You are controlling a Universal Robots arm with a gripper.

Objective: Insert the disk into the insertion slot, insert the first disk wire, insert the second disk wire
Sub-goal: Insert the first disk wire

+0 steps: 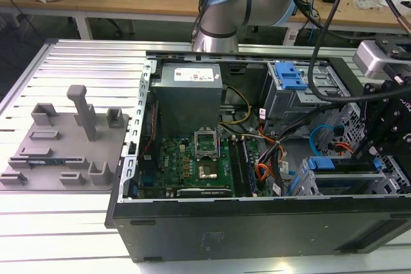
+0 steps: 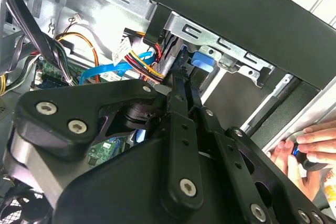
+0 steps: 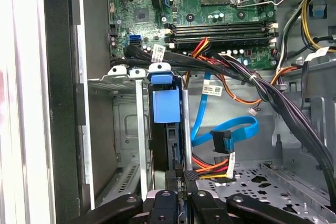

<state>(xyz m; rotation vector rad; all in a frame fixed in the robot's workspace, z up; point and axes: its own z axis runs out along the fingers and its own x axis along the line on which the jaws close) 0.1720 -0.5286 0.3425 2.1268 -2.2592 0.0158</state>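
Disk [image 3: 165, 103]: its carrier is bright blue plastic, smooth, faintly glossy.
Insertion slot [image 3: 123, 129]: bare grey sheet metal, dull, perforated.
Computer case [image 1: 257, 229]: matt black painted shell along the lower edge of the exterior view.
Bench [image 1: 64, 235]: ribbed silvery metal with a satin sheen.
Fixture plate [image 1: 64, 145], exterior view's left: matt grey, plastic-looking.
Flat cable [image 3: 231, 129]: blue plastic sheath, smooth and glossy.
My arm [image 1: 221, 4]: polished silver metal with pale blue caps.
My jaws: matt black, with bright metal screw heads.
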